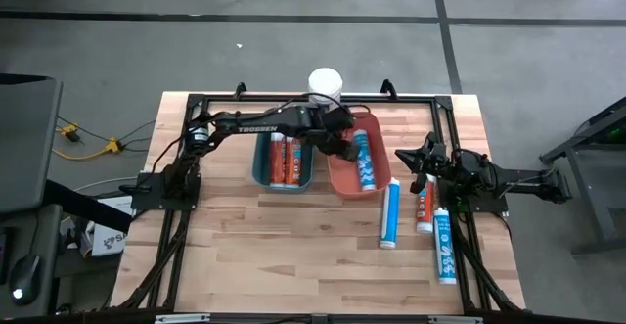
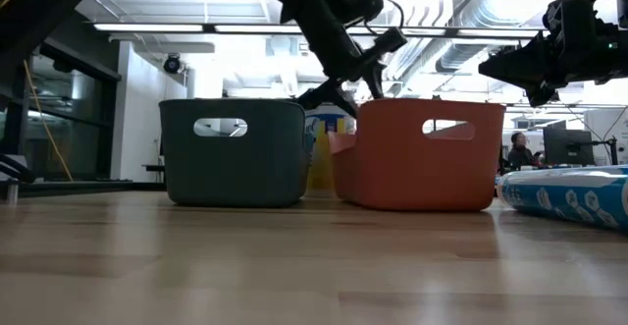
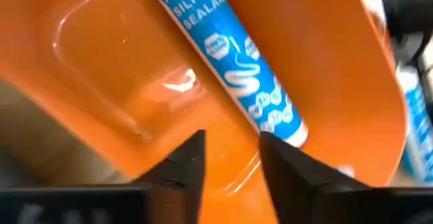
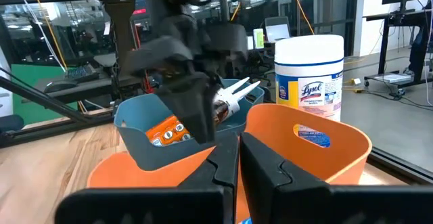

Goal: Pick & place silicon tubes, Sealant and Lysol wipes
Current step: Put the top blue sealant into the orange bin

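The left gripper (image 1: 344, 140), fingers apart and empty, hovers over the orange plastic bin (image 1: 337, 172) holding a blue silicone sealant tube (image 1: 364, 160); next likely fetching another.

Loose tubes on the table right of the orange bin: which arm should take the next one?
Probably right. The right gripper hovers beside the red tube and blue tubes, fingers nearly closed and empty. The left gripper is open over the orange bin, farther away.
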Motion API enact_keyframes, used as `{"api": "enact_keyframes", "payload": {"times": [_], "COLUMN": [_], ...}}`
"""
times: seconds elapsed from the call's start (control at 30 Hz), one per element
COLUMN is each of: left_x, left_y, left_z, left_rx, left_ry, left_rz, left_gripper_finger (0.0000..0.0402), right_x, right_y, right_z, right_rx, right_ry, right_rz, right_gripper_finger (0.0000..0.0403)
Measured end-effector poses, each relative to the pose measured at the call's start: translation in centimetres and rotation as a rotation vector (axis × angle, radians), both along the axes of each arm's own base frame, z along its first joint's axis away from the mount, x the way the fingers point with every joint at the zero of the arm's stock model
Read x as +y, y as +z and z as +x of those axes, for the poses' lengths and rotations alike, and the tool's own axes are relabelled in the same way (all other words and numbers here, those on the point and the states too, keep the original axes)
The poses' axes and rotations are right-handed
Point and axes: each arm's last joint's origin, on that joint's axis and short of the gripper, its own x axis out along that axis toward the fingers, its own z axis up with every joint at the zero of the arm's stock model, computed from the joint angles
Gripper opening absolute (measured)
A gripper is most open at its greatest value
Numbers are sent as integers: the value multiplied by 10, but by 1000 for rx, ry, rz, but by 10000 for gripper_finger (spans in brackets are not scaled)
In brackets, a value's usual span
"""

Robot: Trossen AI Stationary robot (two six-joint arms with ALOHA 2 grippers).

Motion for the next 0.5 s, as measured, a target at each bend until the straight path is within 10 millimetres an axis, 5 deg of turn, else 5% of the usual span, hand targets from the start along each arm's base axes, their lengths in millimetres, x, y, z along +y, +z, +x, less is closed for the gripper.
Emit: {"api": "enact_keyframes", "payload": {"times": [0.17,0.5], "left_x": [-21,-43], "left_y": [17,17], "left_z": [-7,-11], "left_rx": [12,22], "left_ry": [-186,-348], "left_rz": [135,302], "left_gripper_finger": [13,1], "right_x": [0,0], "right_y": [0,0], "right_z": [0,0], "right_rx": [0,0], "right_ry": [0,0], "right_rz": [0,0], "right_gripper_finger": [12,12]}}
